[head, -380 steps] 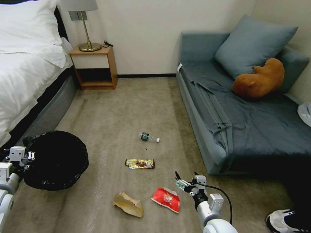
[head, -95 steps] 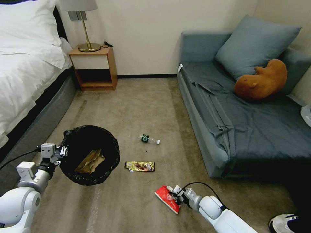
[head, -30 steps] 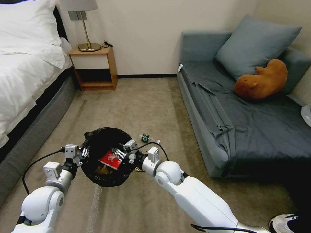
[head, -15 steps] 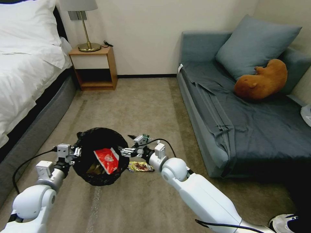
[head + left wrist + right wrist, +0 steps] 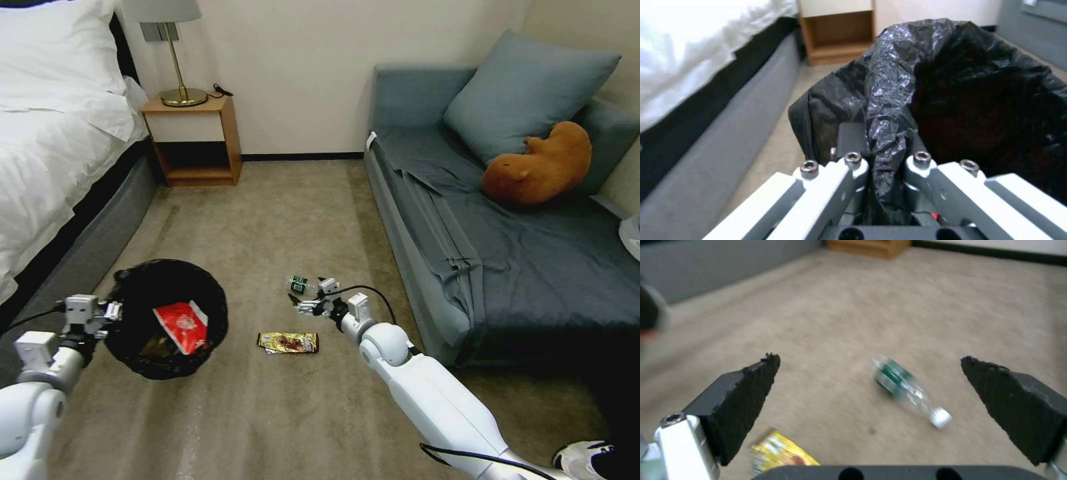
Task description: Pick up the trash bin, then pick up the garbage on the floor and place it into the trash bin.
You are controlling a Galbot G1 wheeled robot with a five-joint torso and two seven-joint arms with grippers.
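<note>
Trash bin [image 5: 167, 319] rim in left end effector [image 5: 882, 160]

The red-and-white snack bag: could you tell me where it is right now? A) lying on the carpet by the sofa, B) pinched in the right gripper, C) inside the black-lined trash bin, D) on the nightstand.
C. The head view shows the red-and-white snack bag lying inside the trash bin, which the left gripper holds by its lined rim, while the right gripper hangs open and empty above the bottle on the carpet.
</note>
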